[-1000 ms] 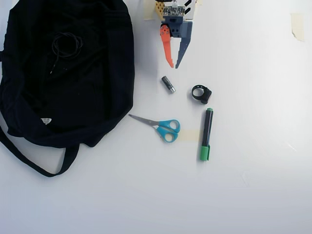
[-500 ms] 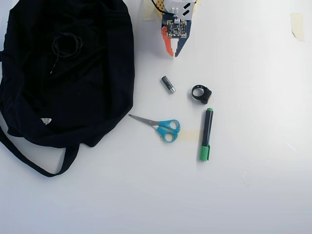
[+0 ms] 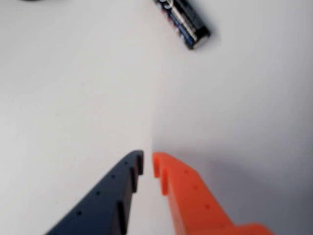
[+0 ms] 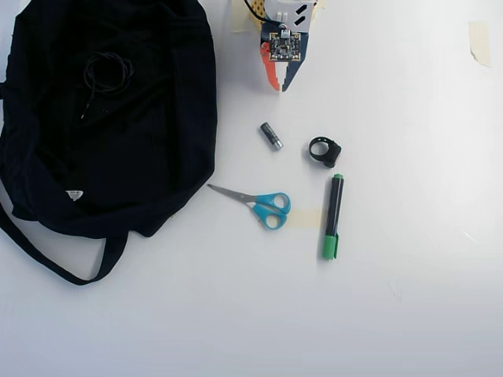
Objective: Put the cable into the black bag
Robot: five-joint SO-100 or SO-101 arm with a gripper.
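Claw (image 4: 280, 88) closed, empty; battery (image 3: 183, 20) lettering unreadable.

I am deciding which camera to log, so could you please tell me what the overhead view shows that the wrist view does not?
Only the overhead view shows the black bag with the cable coiled on it, plus the scissors, the green marker and the black ring clip on the table. Both views show the narrow gap between the gripper fingertips, which are nearly closed and empty. Both share the battery, the gripper and the white table.
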